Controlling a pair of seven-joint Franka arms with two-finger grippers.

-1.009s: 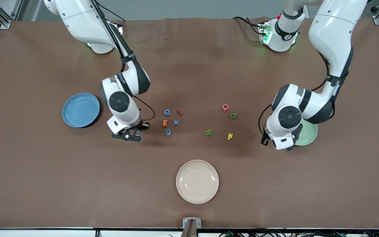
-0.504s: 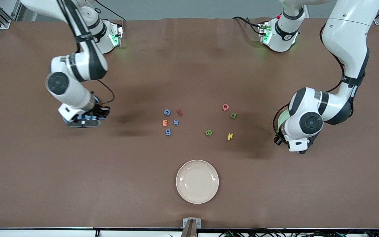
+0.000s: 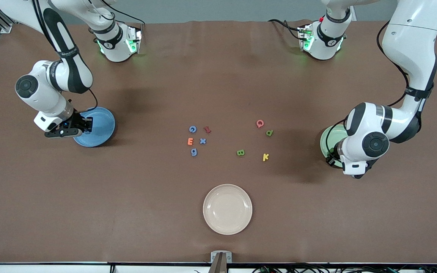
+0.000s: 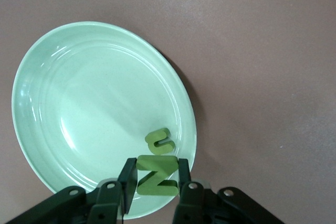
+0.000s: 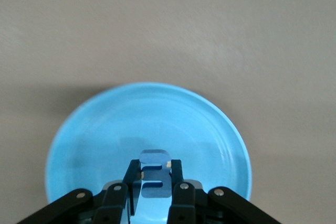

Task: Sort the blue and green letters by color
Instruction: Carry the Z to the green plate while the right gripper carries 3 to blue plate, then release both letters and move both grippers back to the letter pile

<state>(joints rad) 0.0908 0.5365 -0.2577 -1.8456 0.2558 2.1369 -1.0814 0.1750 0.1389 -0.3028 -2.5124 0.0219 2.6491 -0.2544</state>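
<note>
Green N is clamped in the left gripper over the green plate, which holds a green u. Blue E is clamped in the right gripper over the blue plate. Remaining letters lie mid-table.

We see the right tool over the blue plate, its two black fingers clamped on a blue letter E. The plate sits on the plain brown worktop; its bowl holds no pieces.
</note>
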